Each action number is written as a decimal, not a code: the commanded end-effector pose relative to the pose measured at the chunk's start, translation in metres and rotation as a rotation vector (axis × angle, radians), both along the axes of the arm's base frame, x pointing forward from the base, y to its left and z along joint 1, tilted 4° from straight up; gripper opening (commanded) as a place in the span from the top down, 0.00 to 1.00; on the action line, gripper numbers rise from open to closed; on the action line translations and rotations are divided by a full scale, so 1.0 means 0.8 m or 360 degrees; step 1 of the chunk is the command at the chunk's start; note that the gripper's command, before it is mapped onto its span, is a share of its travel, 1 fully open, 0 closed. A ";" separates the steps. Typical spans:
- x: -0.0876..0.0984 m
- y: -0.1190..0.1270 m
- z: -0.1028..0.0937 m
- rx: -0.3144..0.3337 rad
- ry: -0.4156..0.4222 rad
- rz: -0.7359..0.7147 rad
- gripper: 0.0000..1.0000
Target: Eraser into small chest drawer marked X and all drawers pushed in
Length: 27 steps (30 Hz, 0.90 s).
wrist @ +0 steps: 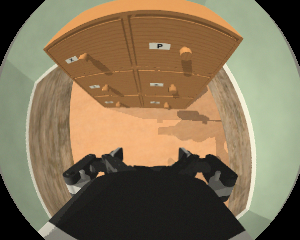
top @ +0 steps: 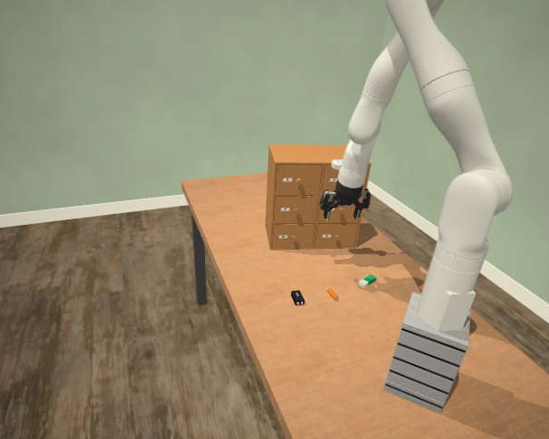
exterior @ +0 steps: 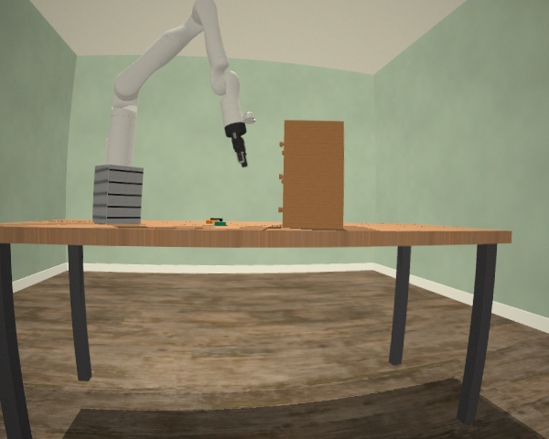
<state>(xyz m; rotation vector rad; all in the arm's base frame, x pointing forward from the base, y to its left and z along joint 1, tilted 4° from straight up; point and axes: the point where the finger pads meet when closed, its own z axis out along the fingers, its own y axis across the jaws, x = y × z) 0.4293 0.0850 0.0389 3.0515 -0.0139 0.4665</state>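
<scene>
The table point(top: 289, 345) point(exterior: 265, 238) point(wrist: 110, 135) has an orange-brown wood grain and dark legs point(top: 198, 264) point(exterior: 477, 330). Around it are a brown plank floor point(top: 100, 306) point(exterior: 265, 321) point(wrist: 50, 115), pale green walls point(top: 146, 94) point(exterior: 170, 113) point(wrist: 15, 115) and white skirting point(top: 85, 209) point(exterior: 218, 268) point(wrist: 255, 160). Shadows fall across the table in front of the chest point(top: 303, 153) point(exterior: 313, 175) point(wrist: 135, 65).

The eraser point(top: 367, 281) point(exterior: 220, 223) is a small block, green over most of its length and white at one end. It lies flat on the table between the chest and the arm's grey base point(top: 425, 363) point(exterior: 118, 196). An orange stick point(top: 332, 294) point(exterior: 212, 220) is near it, and a small black thing point(top: 297, 297) point(exterior: 216, 219) lies on the stick's other side.

The top view separates these three; the exterior view overlaps them and hides the eraser's white end. The wrist view shows the label X at the upper left, on a drawer point(top: 310, 175) point(wrist: 102, 45) beside the one marked P point(wrist: 175, 32). From above, the white arm point(top: 454, 94) point(exterior: 158, 54) covers part of the chest's right column. Only the exterior view shows the ceiling point(exterior: 289, 28) and, side on, a gap between the jaws and the knobs. The drawers look shut. The jaws are wide open and tilted down toward the chest, with nothing between them.
</scene>
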 end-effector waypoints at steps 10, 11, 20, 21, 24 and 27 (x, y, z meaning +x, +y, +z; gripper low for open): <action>0.004 -0.013 0.012 0.0022 0.0081 -0.0054 0.00; 0.004 -0.013 0.013 0.0023 0.0091 -0.0054 0.00; 0.000 -0.012 0.017 0.0025 0.0154 -0.0057 0.00; 0.000 -0.012 0.017 0.0025 0.0163 -0.0058 0.00; -0.001 -0.012 0.019 0.0026 0.0188 -0.0059 0.00; -0.003 -0.012 0.020 0.0027 0.0212 -0.0060 0.00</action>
